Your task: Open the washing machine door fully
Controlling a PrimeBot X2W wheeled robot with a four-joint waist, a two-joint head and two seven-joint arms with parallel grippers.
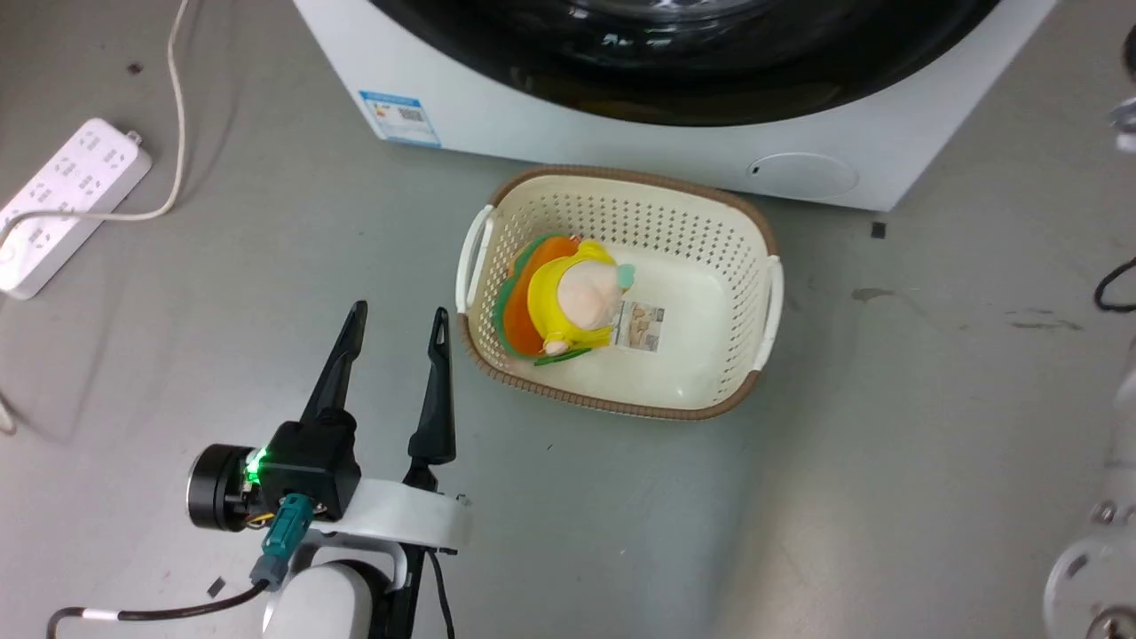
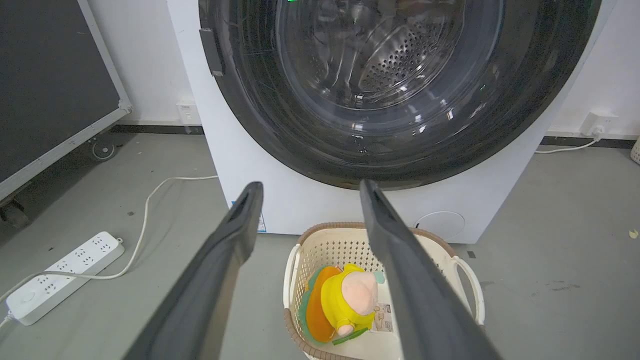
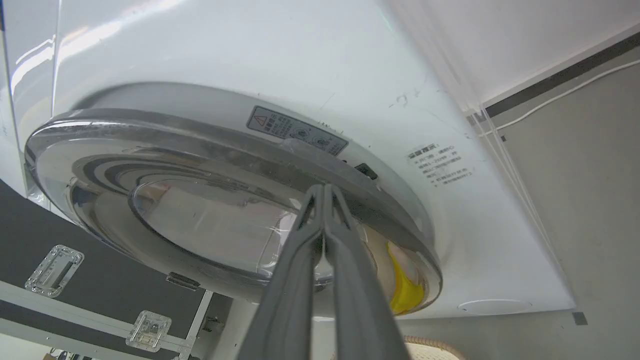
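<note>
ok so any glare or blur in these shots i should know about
Head view: even light, soft shadows, sharp. Left wrist view: small glints on the door glass, fingers of the left hand slightly soft up close. Right wrist view: bright glare across the washing machine, reflections on the door rim.

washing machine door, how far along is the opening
Done: nothing visible yet. In the left wrist view the washing machine door looks flush on the washing machine. In hand: the right gripper, fingers pressed together, has its tips at the door's rim. The left gripper hangs open, low beside the basket. Left: the whole swing open.
</note>
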